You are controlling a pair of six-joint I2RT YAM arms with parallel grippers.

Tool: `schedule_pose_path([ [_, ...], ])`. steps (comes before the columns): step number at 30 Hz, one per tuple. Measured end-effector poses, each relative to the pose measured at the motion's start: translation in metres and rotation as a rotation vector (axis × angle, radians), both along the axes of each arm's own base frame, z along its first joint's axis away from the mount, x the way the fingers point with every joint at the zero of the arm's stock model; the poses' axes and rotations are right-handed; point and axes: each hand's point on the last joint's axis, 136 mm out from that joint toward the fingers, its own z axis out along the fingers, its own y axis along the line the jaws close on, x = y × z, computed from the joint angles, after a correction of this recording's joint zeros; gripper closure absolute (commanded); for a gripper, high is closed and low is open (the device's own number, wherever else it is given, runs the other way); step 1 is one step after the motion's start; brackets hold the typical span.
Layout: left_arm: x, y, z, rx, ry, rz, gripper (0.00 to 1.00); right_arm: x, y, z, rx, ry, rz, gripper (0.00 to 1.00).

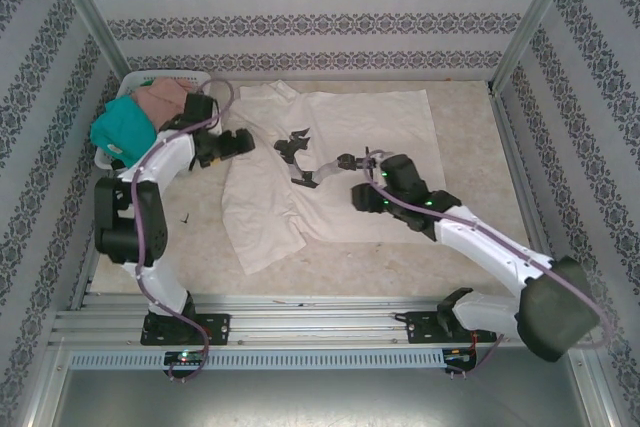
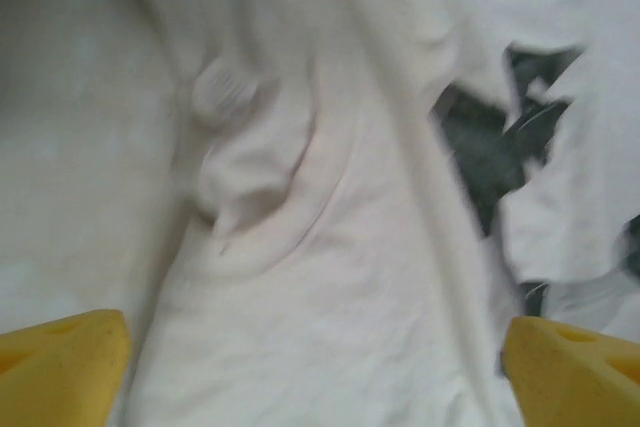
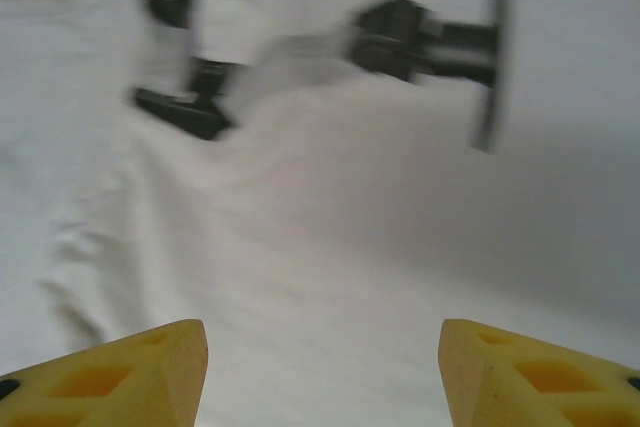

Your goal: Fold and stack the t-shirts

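Top external view: cream t-shirt [image 1: 330,162] lies spread at the middle of the counter [image 1: 470,147]. Left pincer [image 1: 243,139] and right pincer [image 1: 354,195] hover over it, jaws apart, holding nothing. Teal t-shirt [image 1: 125,127] and pink t-shirt [image 1: 163,99] sit bunched at the far-left corner.

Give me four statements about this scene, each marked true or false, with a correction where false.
1. The cream t-shirt lies on the table, its dark print up. True.
2. The teal t-shirt lies on the table. False: it sits in the basket at the far left, next to the pink t-shirt.
3. The left gripper is open, with no cloth between its fingers. True.
4. The right gripper is shut on a sleeve. False: it is open above the cream t-shirt.
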Motion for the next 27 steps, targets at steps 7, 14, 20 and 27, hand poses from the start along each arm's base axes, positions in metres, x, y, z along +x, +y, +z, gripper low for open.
schedule_pose_path([
  [7, -0.06, -0.001, -0.075, -0.045, 0.163, 0.065, 0.69, -0.01, -0.049, -0.016, -0.013, 0.052, -0.146, 0.36],
  [14, -0.07, -0.03, -0.059, -0.053, 0.099, 0.036, 0.98, -0.009, -0.062, -0.027, -0.027, 0.1, -0.194, 0.36],
  [20, -0.07, -0.083, -0.031, -0.017, 0.021, -0.072, 0.72, -0.006, -0.077, -0.042, -0.045, 0.153, -0.242, 0.36],
  [27, -0.074, -0.094, -0.044, 0.016, 0.061, -0.071, 0.3, -0.007, -0.074, -0.045, -0.036, 0.172, -0.231, 0.36],
])
